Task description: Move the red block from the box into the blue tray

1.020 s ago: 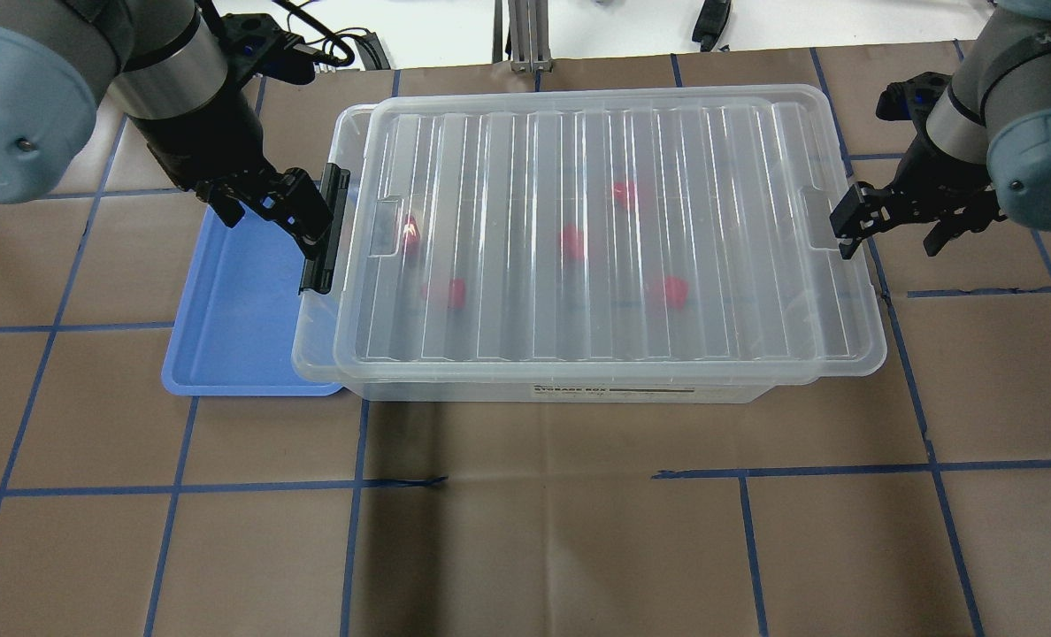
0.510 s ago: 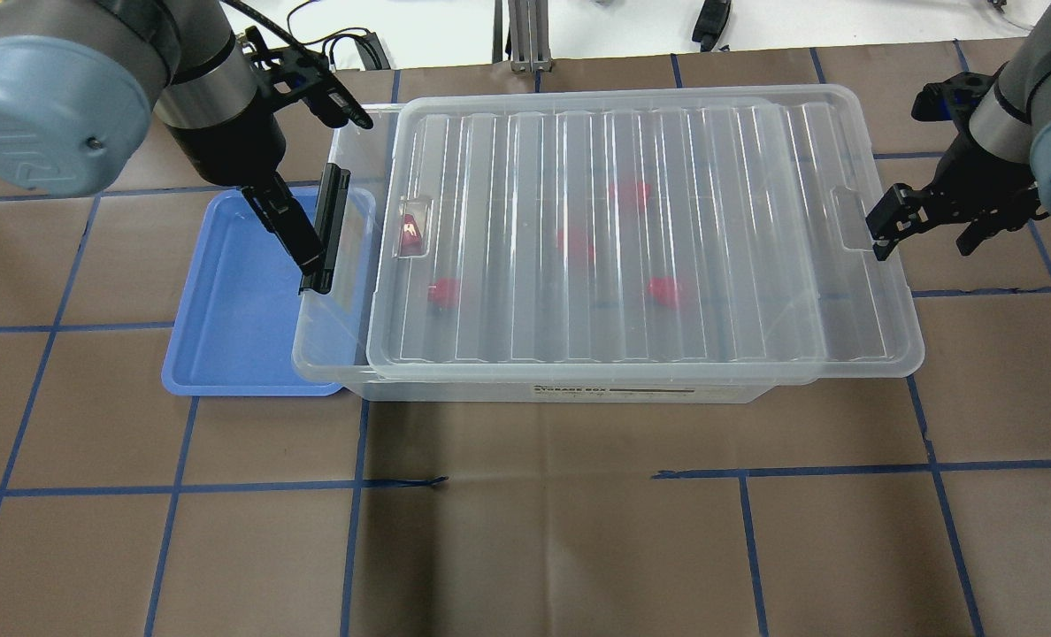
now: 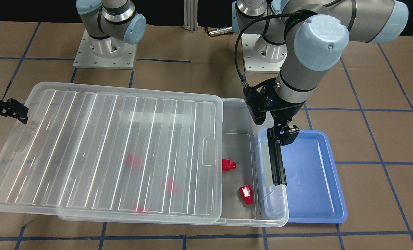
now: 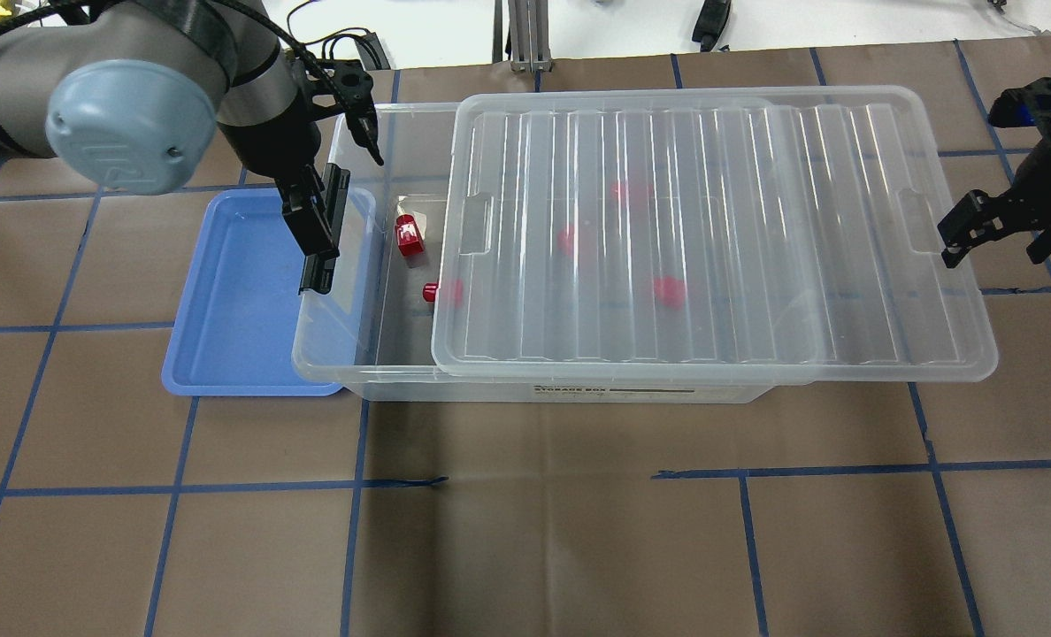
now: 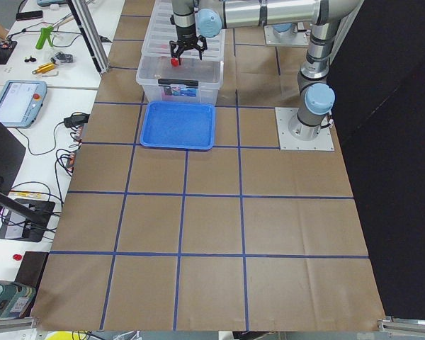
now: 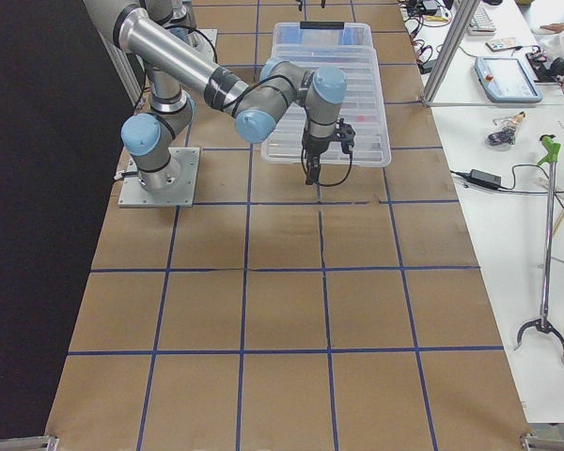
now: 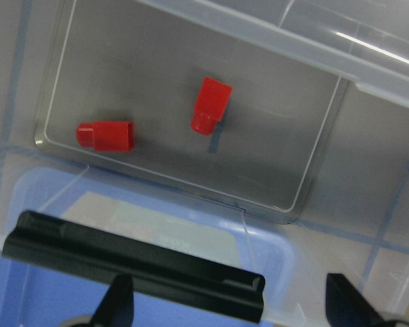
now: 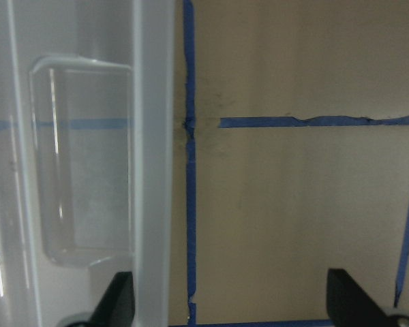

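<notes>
The clear box (image 4: 579, 389) has its ribbed lid (image 4: 711, 230) slid to the right, which leaves the latch end bare. Two red blocks lie there. A plain one (image 4: 441, 290) (image 3: 228, 164) (image 7: 210, 104) is at the lid's edge, and one with a pale shiny face (image 4: 409, 237) (image 3: 246, 194) is nearer the wall. More red blocks (image 4: 667, 290) show blurred under the lid. The blue tray (image 4: 242, 301) (image 3: 310, 173) lies beside the latch end, partly under the box rim. My left gripper (image 4: 340, 177) (image 7: 232, 313) is open and empty above the latch (image 4: 326, 230). My right gripper (image 4: 994, 232) is open, astride the lid's far handle edge (image 8: 153, 170).
The lid overhangs the box's right end above the brown paper (image 4: 1003, 416) with blue tape lines. The arms' bases (image 3: 105, 52) stand behind the box. Cables and an aluminium post (image 4: 521, 35) lie at the table's back edge.
The lid has slid further right along with my right gripper, uncovering the latch end and two red blocks. My left gripper has turned and moved over the latch end.
</notes>
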`<state>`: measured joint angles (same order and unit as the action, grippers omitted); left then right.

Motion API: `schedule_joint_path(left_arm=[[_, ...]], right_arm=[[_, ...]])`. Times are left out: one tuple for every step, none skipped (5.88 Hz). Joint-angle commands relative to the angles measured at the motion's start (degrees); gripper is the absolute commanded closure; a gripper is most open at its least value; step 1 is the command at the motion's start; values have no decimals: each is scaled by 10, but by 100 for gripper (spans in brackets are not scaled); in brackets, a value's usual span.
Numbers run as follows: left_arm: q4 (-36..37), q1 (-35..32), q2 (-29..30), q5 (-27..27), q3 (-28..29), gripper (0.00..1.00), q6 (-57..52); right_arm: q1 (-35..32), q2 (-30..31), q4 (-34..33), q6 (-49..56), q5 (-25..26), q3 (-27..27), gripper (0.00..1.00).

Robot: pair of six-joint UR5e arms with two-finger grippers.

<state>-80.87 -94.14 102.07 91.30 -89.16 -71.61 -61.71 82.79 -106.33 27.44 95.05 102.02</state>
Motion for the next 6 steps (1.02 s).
schedule_joint_path(left_arm=[[74, -42, 50, -7, 0, 3, -13], [112, -61, 92, -6, -1, 3, -15], [145, -74, 121, -7, -2, 3, -15], [150, -74, 133, -6, -8, 3, -29], [179, -72, 142, -5, -34, 3, -32], [198, -69, 152, -5, -57, 3, -32]], right_arm=[[32, 0, -23, 29, 23, -2, 0], [54, 0, -25, 49, 23, -2, 0], [68, 0, -26, 61, 42, -3, 0], [86, 1, -28, 62, 47, -3, 0], [97, 1, -28, 75, 49, -3, 0], [98, 3, -28, 74, 55, -7, 0]])
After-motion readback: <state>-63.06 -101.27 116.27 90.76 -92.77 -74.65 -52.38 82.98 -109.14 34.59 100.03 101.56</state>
